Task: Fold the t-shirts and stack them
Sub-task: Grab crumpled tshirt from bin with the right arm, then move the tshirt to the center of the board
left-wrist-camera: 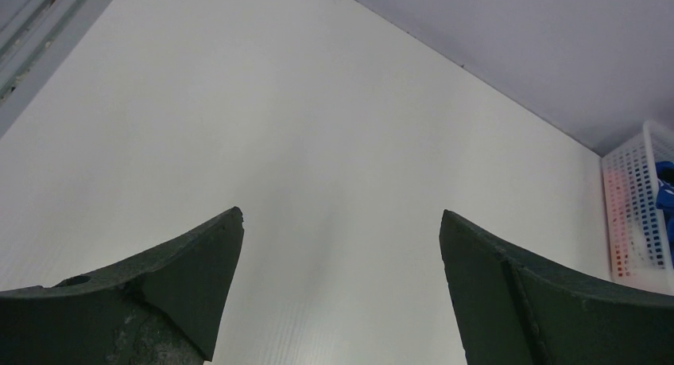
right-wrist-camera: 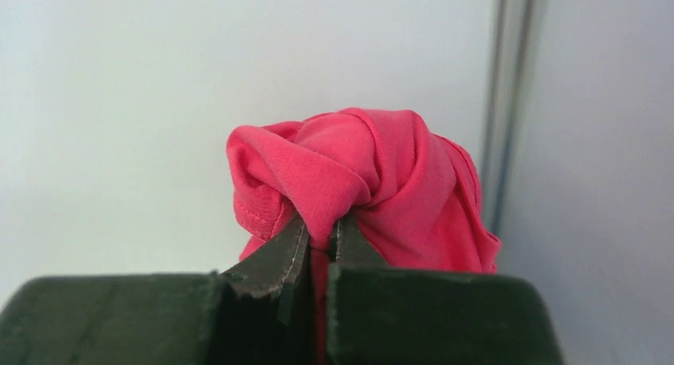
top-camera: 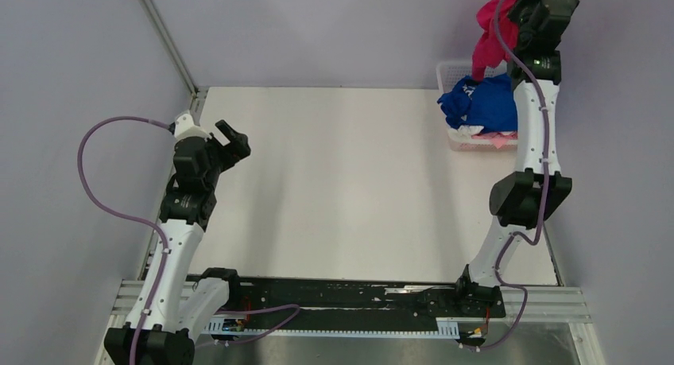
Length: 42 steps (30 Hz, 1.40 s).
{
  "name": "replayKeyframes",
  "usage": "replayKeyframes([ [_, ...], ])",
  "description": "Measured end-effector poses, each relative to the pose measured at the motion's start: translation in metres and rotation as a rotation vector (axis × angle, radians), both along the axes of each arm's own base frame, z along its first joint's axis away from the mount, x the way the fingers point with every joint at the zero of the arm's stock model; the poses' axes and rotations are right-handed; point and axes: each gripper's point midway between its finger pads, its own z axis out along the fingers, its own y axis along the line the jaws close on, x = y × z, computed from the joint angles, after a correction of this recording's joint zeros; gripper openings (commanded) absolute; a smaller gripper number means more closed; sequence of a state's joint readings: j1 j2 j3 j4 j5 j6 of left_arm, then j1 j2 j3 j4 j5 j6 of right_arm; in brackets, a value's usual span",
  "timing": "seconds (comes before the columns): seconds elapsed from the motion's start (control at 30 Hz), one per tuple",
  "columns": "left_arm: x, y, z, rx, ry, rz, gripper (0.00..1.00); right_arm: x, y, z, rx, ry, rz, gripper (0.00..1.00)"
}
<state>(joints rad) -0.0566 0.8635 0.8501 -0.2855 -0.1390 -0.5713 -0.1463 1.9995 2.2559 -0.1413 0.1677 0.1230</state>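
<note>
The right claw (right-wrist-camera: 322, 230) is high above the basket (top-camera: 445, 69). Its two fingers are pressed together on a bunch of the red t-shirt (right-wrist-camera: 381, 174). The cloth puffs out in folds past the finger tips. The rest of the red t-shirt (top-camera: 486, 39) hangs down from the claw toward the basket. The pictures do not show if its low end touches the pile in the basket.

The blue t-shirt (top-camera: 485, 102) lies on top of the pile in the basket, and it is crumpled. A bit of white cloth (top-camera: 465, 131) and a bit of pale pink cloth (top-camera: 499, 141) peek out from under the blue one at the near side of the basket.

The left claw (top-camera: 230, 138) is well apart from the basket, over the other side of the white surface (top-camera: 342, 182). Its fingers (left-wrist-camera: 191, 277) are spread wide, and nothing is between them.
</note>
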Motion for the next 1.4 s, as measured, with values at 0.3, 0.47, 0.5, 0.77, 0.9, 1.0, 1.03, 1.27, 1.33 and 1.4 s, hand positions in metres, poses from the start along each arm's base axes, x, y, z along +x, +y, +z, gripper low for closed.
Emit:
replayKeyframes([
  [0.3, -0.004, 0.001, -0.001, -0.011, 0.007, 0.012, 1.00, -0.128, 0.156, 0.146, -0.012, -0.282, 0.560, 0.04],
  [0.47, -0.006, 0.001, -0.006, -0.016, 0.031, 0.016, 1.00, -0.178, 0.276, 0.144, -0.034, -0.270, 0.958, 0.04],
  [0.5, -0.007, 0.001, -0.008, -0.017, 0.039, 0.017, 1.00, -0.186, 0.296, 0.139, -0.033, -0.257, 1.019, 0.04],
  [0.77, -0.020, 0.004, -0.024, -0.035, 0.122, 0.044, 1.00, -0.218, 0.396, 0.036, 0.028, 0.001, 1.318, 0.16],
  [0.9, -0.025, 0.003, -0.025, -0.042, 0.132, 0.039, 1.00, -0.216, 0.377, -0.079, 0.094, 0.245, 1.204, 0.58],
  [1.0, -0.028, -0.002, -0.027, -0.058, 0.143, 0.016, 1.00, -0.228, 0.337, -0.188, 0.150, 0.460, 1.005, 1.00],
  [1.03, -0.028, -0.005, -0.028, -0.065, 0.146, 0.004, 1.00, -0.234, 0.316, -0.225, 0.163, 0.529, 0.906, 1.00],
  [1.27, -0.014, -0.032, -0.063, -0.127, 0.276, -0.120, 1.00, -0.259, 0.211, -0.299, 0.222, 0.642, 0.433, 1.00],
  [1.33, -0.011, -0.038, -0.087, -0.146, 0.358, -0.144, 1.00, -0.261, 0.209, -0.285, 0.227, 0.591, 0.430, 1.00],
  [1.4, -0.015, -0.045, -0.118, -0.158, 0.459, -0.159, 1.00, -0.262, 0.208, -0.276, 0.228, 0.563, 0.433, 1.00],
])
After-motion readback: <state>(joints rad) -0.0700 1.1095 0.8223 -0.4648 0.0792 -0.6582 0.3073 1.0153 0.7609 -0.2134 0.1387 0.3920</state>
